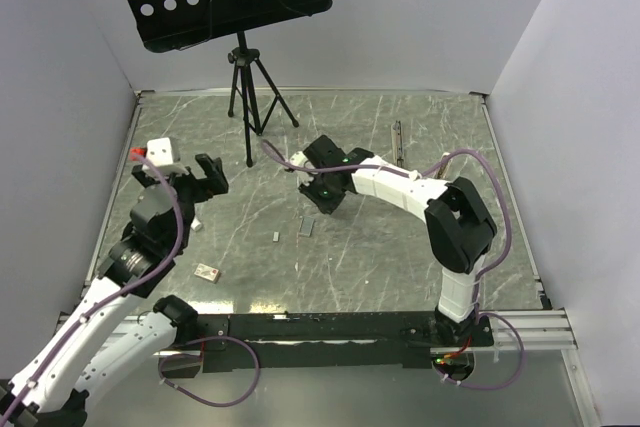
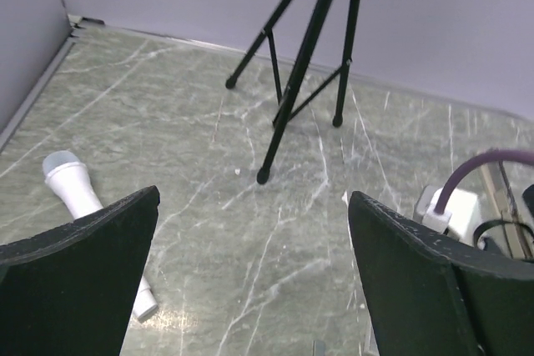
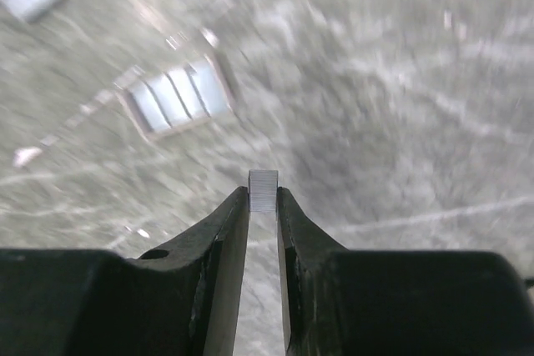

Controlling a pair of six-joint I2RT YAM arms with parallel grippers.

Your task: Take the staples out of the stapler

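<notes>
The right tool (image 3: 263, 210) is pinched narrow on a short strip of staples (image 3: 263, 188), held at its very tips above the bench (image 3: 400, 81) (this wrist view is blurred). More strips (image 3: 178, 102) lie loose at that view's upper left. The stapler (image 1: 397, 144) lies in the upper right of the top view, well apart. The left tool (image 1: 198, 179) gapes wide and holds nothing. This looks like the set-down step: next, lower the staples and release them beside the loose strips.

Black tripod stand (image 1: 241, 57), tan block (image 1: 207, 271)
</notes>
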